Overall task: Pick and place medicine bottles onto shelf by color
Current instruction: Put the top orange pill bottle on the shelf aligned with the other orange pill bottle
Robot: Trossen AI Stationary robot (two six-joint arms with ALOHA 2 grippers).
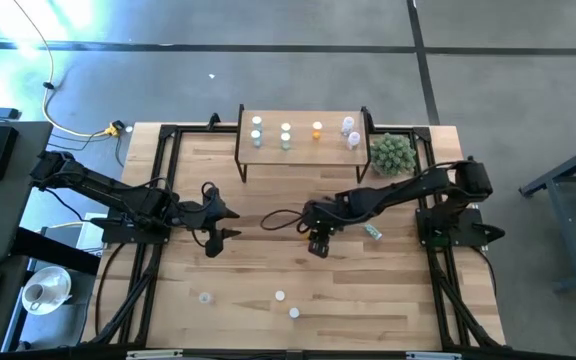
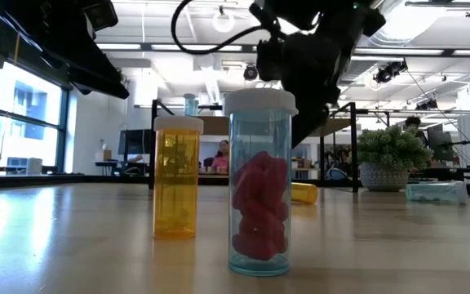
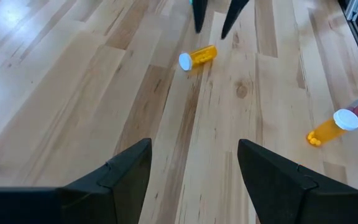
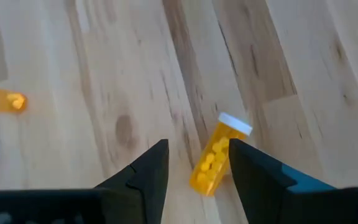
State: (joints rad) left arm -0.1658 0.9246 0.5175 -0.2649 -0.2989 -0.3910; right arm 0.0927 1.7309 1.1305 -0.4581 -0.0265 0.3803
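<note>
An orange medicine bottle [image 4: 219, 155] with a white cap lies on its side on the plank table. It also shows in the left wrist view [image 3: 197, 57]. My right gripper [image 4: 197, 144] is open above it, one finger on each side, apart from it; in the high view the gripper [image 1: 318, 245] is at mid-table. My left gripper [image 1: 223, 222] is open and empty to the left of it, fingers [image 3: 135, 162] level over bare wood. The shelf [image 1: 303, 152] at the far edge carries several upright bottles [image 1: 286, 134].
Two bottles stand near the front edge, one orange [image 2: 176, 175] and one clear with red pills [image 2: 259, 184]. A pale bottle [image 1: 372, 231] lies right of my right gripper, another [image 1: 205, 297] stands at front left. A spiky green plant [image 1: 392, 153] sits beside the shelf.
</note>
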